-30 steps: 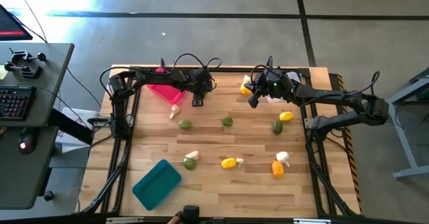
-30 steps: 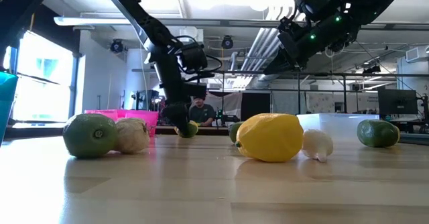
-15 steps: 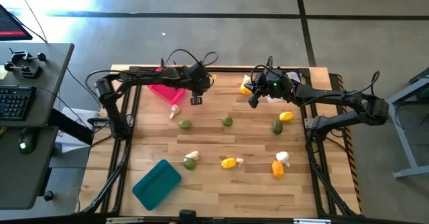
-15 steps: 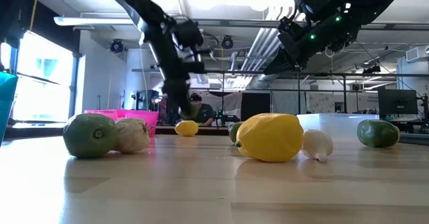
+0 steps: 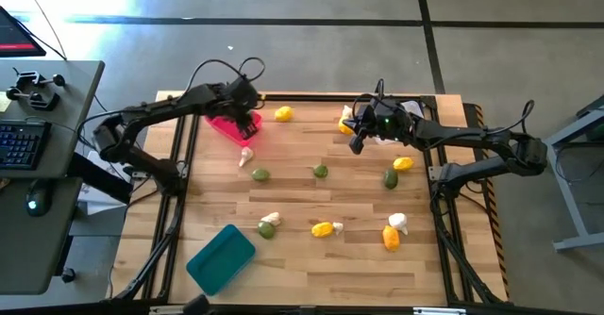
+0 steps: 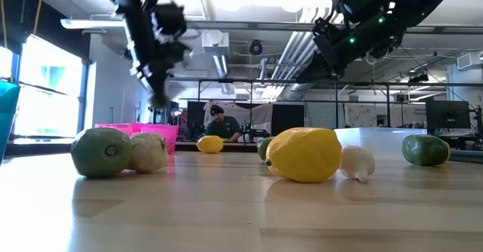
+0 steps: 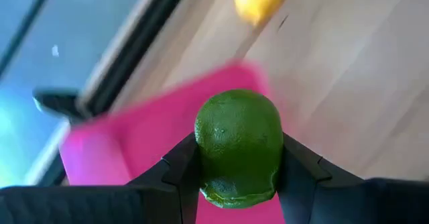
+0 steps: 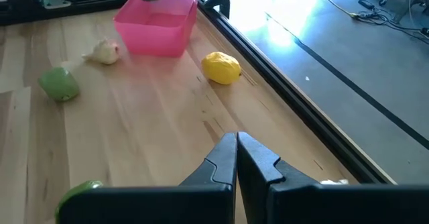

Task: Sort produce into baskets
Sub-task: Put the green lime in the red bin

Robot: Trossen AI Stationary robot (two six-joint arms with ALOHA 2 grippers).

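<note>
Green lime (image 7: 238, 147) over pink basket (image 7: 144, 140)

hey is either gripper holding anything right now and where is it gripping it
The left gripper holds a green lime, pinched by its two opposite sides, above the pink basket. The right gripper is shut on nothing.

A robotics lab or workshop is showing here: ceiling ducts (image 6: 298, 52) and strip lights are hanging over workbenches with monitors (image 6: 447, 115), a person (image 6: 221, 124) is sitting behind the table, and a keyboard (image 5: 19, 145) is lying on a side desk (image 5: 80, 89) over polished concrete floor (image 5: 311, 41).
</note>
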